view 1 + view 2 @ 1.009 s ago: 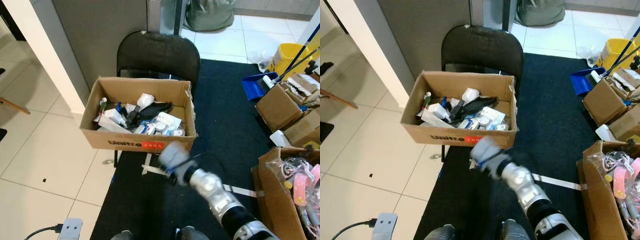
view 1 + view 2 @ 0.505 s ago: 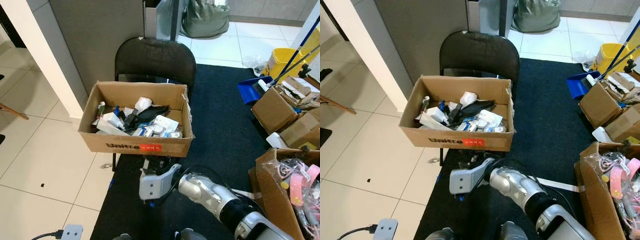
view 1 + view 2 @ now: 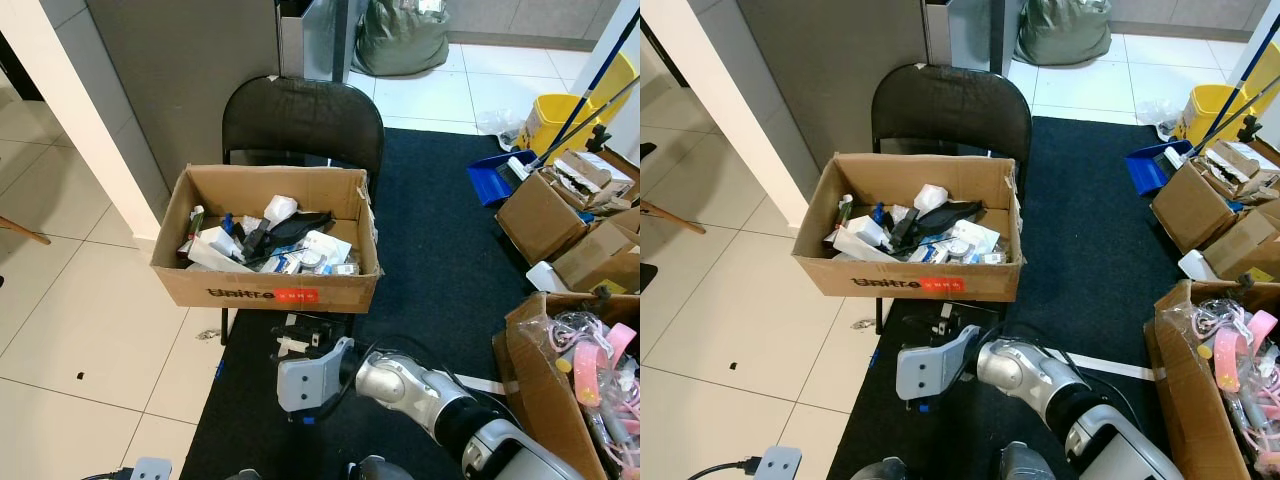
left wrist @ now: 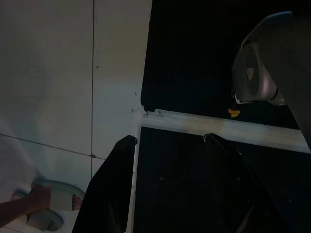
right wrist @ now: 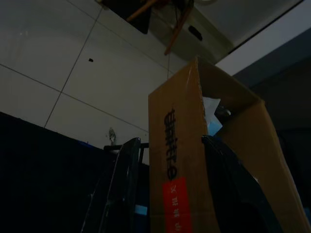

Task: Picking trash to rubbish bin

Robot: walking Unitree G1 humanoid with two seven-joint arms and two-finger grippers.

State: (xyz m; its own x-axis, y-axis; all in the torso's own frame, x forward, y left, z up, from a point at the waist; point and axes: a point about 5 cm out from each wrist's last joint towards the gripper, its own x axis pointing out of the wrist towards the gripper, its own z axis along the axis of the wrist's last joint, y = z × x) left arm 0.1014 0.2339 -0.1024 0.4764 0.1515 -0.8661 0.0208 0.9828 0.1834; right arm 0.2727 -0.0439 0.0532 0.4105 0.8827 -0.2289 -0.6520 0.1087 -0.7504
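Far left, pale floor tiles [image 3: 90, 330] run beside a white wall edge [image 3: 60, 110], and the left arm's grey wrist block [image 3: 770, 465] with its cable shows over the tiles near the bottom. Next comes the black chair [image 3: 302, 115], and on its seat sits the open cardboard box [image 3: 265, 285] with black lettering and a red label on its front. The trash [image 3: 275, 240] lies inside the box: white wrappers, small cartons and a dark bag piled together. Below the box front, over the dark carpet [image 3: 440, 240], the right arm [image 3: 420, 395] reaches across from the lower right, its grey wrist block low in front of the box. In the right wrist view the right pincer [image 5: 170, 187] has its two black fingers apart, one on each side of the box's front corner, with nothing held between them. In the left wrist view the left pincer [image 4: 170, 189] hangs over the carpet edge and a strip of white tape [image 4: 218, 131], fingers spread and empty, with a sandalled foot [image 4: 41, 208] on the tiles nearby. Further right stand a blue dustpan [image 3: 495, 175], a yellow bucket [image 3: 560, 115], several brown cartons [image 3: 540, 215], and a box of pink items [image 3: 590, 370] at the far right edge.
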